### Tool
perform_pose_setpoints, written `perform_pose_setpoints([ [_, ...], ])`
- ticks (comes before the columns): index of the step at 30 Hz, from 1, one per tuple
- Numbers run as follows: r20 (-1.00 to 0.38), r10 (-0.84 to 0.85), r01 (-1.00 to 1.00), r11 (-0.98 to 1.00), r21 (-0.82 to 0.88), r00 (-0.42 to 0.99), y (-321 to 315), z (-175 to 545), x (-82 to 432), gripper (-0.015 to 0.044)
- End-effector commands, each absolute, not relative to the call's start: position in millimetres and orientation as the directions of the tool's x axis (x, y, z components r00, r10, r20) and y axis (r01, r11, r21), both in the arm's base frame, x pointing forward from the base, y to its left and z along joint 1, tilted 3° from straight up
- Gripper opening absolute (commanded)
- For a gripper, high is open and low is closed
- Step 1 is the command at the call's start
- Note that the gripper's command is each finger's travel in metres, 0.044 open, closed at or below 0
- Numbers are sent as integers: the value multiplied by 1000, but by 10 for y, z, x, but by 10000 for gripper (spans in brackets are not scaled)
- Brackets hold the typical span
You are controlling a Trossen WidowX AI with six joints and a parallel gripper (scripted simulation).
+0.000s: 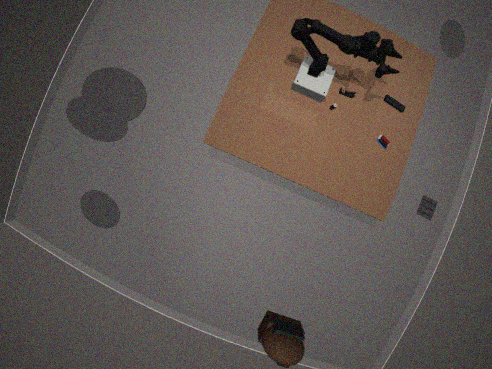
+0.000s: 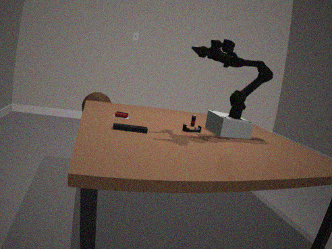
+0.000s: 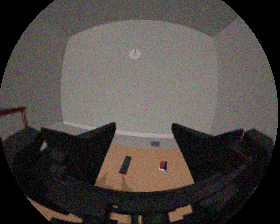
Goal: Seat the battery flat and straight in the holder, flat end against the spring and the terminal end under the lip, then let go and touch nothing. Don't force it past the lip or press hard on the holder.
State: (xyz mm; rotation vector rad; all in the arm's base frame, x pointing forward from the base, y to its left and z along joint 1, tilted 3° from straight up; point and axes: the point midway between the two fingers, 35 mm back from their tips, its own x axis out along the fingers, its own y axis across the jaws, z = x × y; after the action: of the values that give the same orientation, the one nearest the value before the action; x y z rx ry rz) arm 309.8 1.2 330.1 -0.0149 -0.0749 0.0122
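The battery [image 1: 332,107] [image 2: 193,121], a small dark cylinder with a red band, stands upright on the table close to the robot's base. The small black holder [image 1: 347,93] [image 2: 192,130] lies beside it, with raised ends; nothing shows seated in it. Its spring and lip are too small to tell apart. My gripper [image 1: 400,64] [image 2: 194,48] [image 3: 144,126] is wide open and empty, high above the table and reaching out well past the holder. Battery and holder cannot be made out in the wrist view.
A black bar [image 1: 394,103] [image 2: 130,128] [image 3: 125,165] lies farther out on the wooden table [image 1: 300,160] [image 2: 202,162]. A red and black object [image 1: 384,139] [image 2: 121,115] [image 3: 162,165] rests on a white and blue piece. The pale base box [image 1: 310,86] [image 2: 233,128] stands near the holder.
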Motion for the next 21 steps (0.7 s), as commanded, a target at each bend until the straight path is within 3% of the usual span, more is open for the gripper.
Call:
perform_pose_setpoints([
  [1, 54, 6, -4, 1000, -31, 999, -9, 3255, 3116, 374],
  [4, -241, -87, 27, 971, -239, 967, -319, 2584, 3260, 295],
  [7, -517, -157, -66, 920, -387, 841, -621, 1930, 3189, 216],
  [10, -774, -182, -274, 866, -418, 607, -890, 1280, 2881, 137],
  [12, -897, -157, -428, 836, -343, 413, -1002, 932, 2574, 85],
  [16, -1000, -14, -652, 758, -29, 27, -1047, 523, 1892, 0],
  [21, -999, 19, -674, 738, 37, -33, -1036, 489, 1778, 0],
])
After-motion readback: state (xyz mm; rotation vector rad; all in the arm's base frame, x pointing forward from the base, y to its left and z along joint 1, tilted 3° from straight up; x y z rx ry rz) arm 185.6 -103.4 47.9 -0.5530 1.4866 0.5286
